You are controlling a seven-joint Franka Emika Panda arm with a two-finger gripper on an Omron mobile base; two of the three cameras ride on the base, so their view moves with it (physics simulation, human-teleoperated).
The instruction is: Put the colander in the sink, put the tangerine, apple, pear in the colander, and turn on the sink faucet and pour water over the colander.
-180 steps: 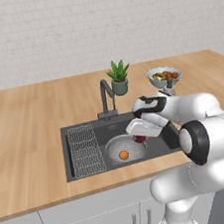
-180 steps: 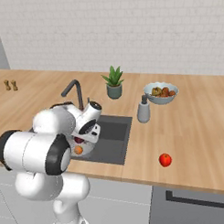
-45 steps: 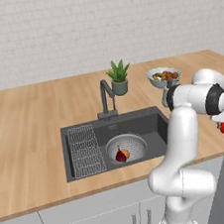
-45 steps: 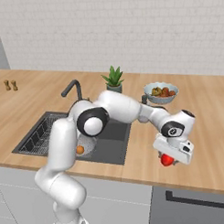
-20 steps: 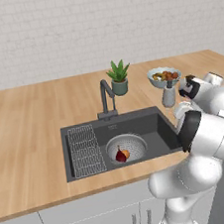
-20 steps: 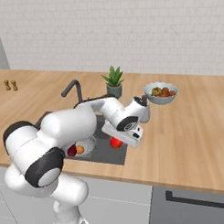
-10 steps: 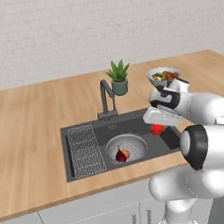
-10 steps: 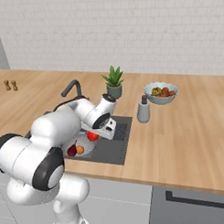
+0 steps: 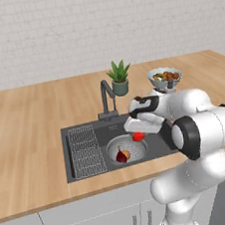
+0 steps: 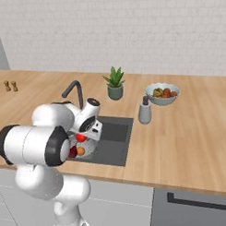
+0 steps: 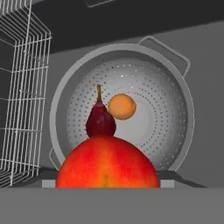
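The gripper clasps the round red-orange apple above the perforated silver metal colander, ready to drop it; dark maroon pear at centre, small orange tangerine at one o'clock.

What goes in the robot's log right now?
gripper: holding apple | over colander | inside: pear, tangerine | faucet: off
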